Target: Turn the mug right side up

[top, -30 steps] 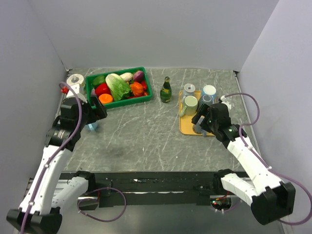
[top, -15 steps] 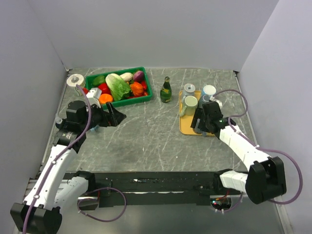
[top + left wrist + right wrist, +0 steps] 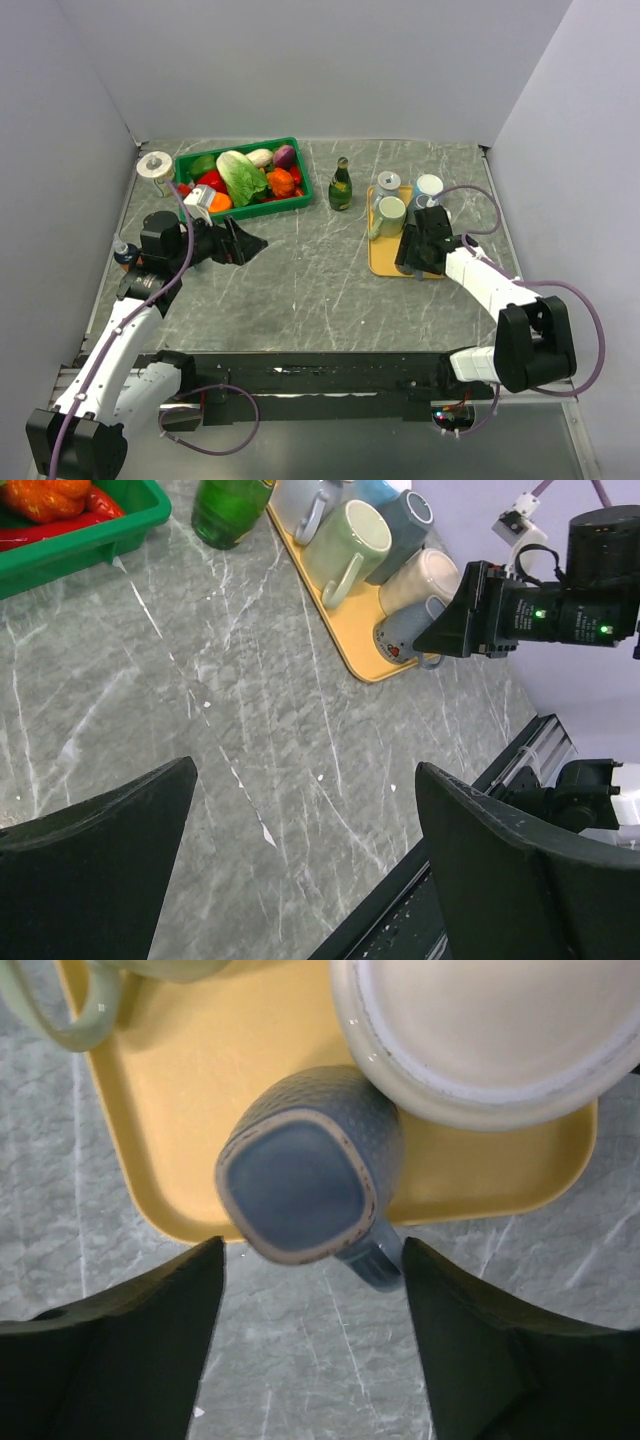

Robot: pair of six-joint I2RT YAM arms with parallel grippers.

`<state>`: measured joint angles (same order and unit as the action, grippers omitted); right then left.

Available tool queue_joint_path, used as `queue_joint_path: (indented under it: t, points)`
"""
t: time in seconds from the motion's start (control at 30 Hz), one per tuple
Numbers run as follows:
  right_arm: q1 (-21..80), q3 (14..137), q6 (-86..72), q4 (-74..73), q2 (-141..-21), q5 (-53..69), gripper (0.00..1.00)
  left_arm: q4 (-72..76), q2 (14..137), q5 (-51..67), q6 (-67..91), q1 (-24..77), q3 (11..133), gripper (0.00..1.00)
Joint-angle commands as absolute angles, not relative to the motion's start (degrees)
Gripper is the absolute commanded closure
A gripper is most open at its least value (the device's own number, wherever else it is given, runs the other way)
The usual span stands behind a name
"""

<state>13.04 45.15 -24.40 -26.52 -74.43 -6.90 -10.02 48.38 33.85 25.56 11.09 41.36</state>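
- Right wrist view is showing the grey-blue mug [image 3: 300, 1175] sitting bottom-up at the near edge of the yellow tray [image 3: 190, 1090]. Its handle is poking out over the worktop [image 3: 300, 1380].
- The right tool [image 3: 312, 1250] is hanging over it with jaws apart, one finger on either side. It is holding nothing, and I am not seeing contact yet.
- A cream mug [image 3: 480, 1020] is pressing against the grey-blue mug's side. A finger coming down there is likely to clip that rim and shove both mugs.
- The mug's wall is dimpled and rounding in towards the base, so a pinch high on it is risking a slip as the mug is being lifted and rolled over.
- If a finger is landing on the handle rather than the wall, the mug is likely to twist out of line.
- The mug is standing right at the tray's edge — a sideways push may be tipping it off or dragging the tray along.
- Around it, a pale green mug [image 3: 390, 213] and more mugs are crowding the tray's far half, with a green bottle [image 3: 341, 185] just beyond.
- A green crate [image 3: 240, 146] of vegetables is standing well apart, and the left tool [image 3: 305, 780] is hovering wide open and empty over the worktop.
- Only the cream mug is really standing in the way.
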Motion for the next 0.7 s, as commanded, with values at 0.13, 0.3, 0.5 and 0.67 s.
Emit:
queue_joint_path:
  t: [0.13, 0.3, 0.5, 0.67]
  points:
    - [12.39, 47.11, -24.35, -25.84, -74.62, -5.71, 0.39, -8.26, 48.60, 34.28, 24.08, 10.99, 41.66, 0.04]
    - [12.31, 47.02, -23.47, -26.10, -74.44, -5.45, 0.52, -8.26, 47.55, 34.81, 24.61, 11.07, 41.22, 0.04]
    - [12.39, 48.42, -22.68, -28.64, -76.20, -7.64, 0.73, -8.79, 46.93, 34.01, 24.43, 10.99, 40.96, 0.04]
    - [12.48, 49.22, -22.15, -29.62, -78.31, -8.88, 0.79, -8.70, 46.85, 34.37, 24.52, 11.07, 40.78, 0.04]
